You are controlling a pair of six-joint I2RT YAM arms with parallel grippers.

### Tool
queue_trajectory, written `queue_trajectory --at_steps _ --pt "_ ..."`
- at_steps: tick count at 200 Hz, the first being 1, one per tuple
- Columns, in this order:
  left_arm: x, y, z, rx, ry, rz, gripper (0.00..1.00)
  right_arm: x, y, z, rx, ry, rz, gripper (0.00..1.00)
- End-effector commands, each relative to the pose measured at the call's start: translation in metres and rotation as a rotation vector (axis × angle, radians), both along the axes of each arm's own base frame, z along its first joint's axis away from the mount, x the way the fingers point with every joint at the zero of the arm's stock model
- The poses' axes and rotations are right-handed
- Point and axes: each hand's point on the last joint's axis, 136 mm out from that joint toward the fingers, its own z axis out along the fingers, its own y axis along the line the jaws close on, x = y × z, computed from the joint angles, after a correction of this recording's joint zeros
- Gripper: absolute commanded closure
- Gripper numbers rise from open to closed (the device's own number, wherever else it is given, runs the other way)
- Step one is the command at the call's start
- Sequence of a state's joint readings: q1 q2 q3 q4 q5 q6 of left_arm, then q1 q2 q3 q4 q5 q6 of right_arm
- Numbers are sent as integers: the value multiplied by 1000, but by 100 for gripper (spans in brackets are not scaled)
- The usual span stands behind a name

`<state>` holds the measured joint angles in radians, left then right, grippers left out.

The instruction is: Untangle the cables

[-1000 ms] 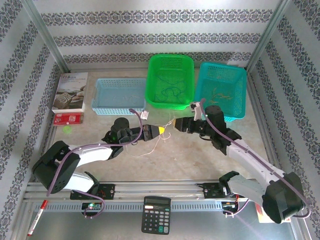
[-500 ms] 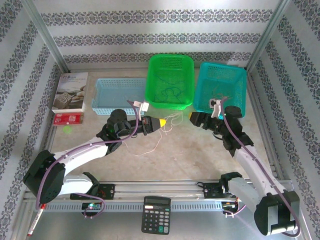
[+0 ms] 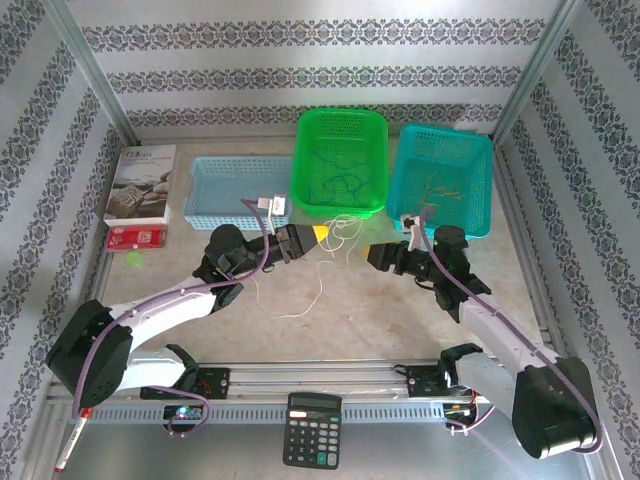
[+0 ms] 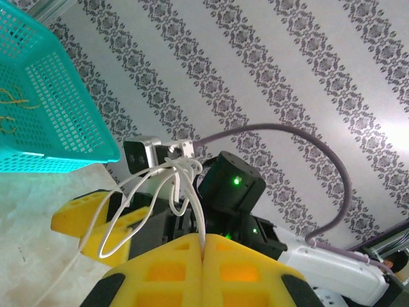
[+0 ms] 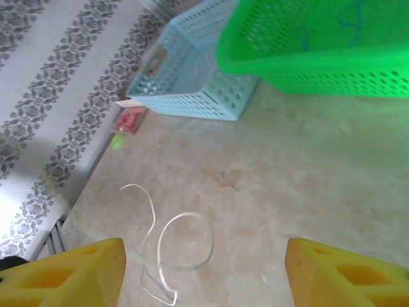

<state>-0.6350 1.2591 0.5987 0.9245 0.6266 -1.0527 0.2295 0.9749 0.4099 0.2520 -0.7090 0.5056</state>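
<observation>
Top external: beige tabletop (image 3: pixel 385 320), patterned walls (image 3: pixel 300 60)

Glossy plastic basket (image 3: pixel 340 128), matt tbl (image 3: pixel 380 310)

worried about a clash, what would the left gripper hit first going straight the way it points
Beyond the cables it pinches, the left gripper points at the right gripper, probably the first contact; depth is unclear.

Cables (image 4: pixel 181 167) seemingly white, with a green basket (image 3: pixel 340 128), teal basket (image 3: pixel 484 185) and grey floral-striped wall (image 3: pixel 320 60).
</observation>
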Motion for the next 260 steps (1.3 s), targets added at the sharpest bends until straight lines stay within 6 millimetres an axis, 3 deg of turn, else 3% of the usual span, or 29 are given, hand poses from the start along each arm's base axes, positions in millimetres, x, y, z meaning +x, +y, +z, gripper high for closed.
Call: queue_trajectory --at_steps 1,54,106,159,172,177,199,228,260 --pt "-7 4 30 -84 -60 -2 100 -2 5 22 -6 -145 34 33" --pt "-7 4 36 -75 -71 1 100 -12 5 45 0 -253 26 33" --pt "-8 3 41 -80 -75 -5 100 -5 24 47 -25 -280 39 31" --pt "-8 4 41 -82 -75 -3 100 22 44 51 -42 -294 1 32" --pt "-8 4 38 -78 -71 -1 100 35 42 51 -45 -294 -42 36" --pt "-8 5 36 -76 -66 1 100 40 41 51 -45 -289 -61 42" --pt "-8 5 33 -70 -63 4 100 61 20 48 -57 -258 -209 100" --pt "-6 12 27 -40 -63 33 100 74 -36 38 -29 -190 -422 100" --pt "-1 30 22 -6 -65 87 100 64 -109 14 6 -108 -677 100"
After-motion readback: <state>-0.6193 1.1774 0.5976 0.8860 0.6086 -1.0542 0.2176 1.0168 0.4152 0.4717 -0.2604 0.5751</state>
